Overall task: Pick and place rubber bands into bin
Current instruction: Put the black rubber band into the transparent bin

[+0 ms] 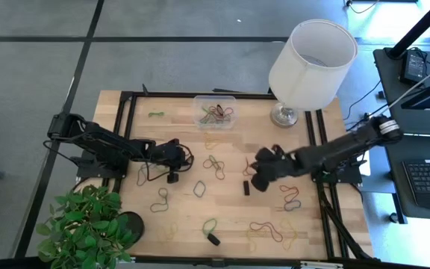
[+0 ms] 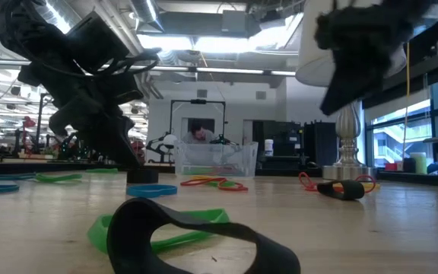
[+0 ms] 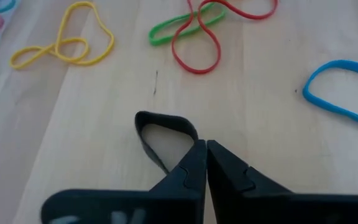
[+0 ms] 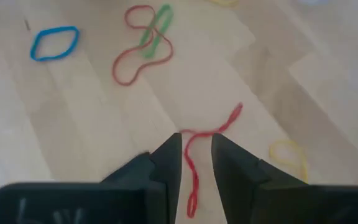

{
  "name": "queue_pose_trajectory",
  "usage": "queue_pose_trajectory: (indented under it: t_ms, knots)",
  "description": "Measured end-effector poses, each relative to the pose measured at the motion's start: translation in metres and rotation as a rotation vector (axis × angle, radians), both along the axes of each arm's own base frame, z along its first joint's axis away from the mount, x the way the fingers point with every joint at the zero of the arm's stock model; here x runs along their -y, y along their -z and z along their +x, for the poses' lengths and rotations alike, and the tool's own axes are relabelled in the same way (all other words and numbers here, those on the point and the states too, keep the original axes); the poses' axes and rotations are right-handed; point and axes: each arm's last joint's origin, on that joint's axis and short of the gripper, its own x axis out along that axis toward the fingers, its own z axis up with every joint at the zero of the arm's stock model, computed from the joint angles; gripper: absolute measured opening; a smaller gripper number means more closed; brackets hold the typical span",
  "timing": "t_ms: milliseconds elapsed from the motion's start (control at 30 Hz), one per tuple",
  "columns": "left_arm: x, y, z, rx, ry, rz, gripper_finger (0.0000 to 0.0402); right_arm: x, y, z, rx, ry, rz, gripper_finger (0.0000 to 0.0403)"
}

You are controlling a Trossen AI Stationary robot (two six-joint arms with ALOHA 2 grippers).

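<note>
Red rubber band [image 4: 194,163] below right pincer [image 4: 196,154] fingers

no readable text, labels or signs anywhere

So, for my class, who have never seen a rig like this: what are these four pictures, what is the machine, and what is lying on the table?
The machine is two dark robot arms at a wooden table, each ending in a two-finger gripper. One picture looks straight down, one looks level across the tabletop, and two come from cameras on the wrists. Coloured rubber bands lie scattered about; some are already in the clear bin. A white lamp and a plant stand at the edges. The left gripper is shut on nothing, close to a black band. The right gripper is open, its fingers well above a red band on the wood.
</note>
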Motion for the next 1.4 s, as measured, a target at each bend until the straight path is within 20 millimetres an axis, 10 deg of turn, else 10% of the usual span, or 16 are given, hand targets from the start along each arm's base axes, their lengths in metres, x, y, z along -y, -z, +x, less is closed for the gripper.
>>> queue_pose_trajectory:
  t_ms: [567, 1067, 1400]
  knots:
    - [0.0, 0.002, -0.001, -0.048, -0.045, -0.033, 0.0111, -0.03, 0.038, -0.02, 0.224, -0.087, 0.006, 0.0091]
    - [-0.001, 0.011, 0.002, -0.091, -0.074, 0.009, 0.0016, -0.034, 0.034, -0.017, 0.263, -0.149, -0.021, 0.0091]
    - [-0.023, -0.071, 0.056, 0.029, -0.148, 0.125, 0.0004, -0.034, 0.034, -0.017, 0.251, -0.186, -0.057, 0.0091]
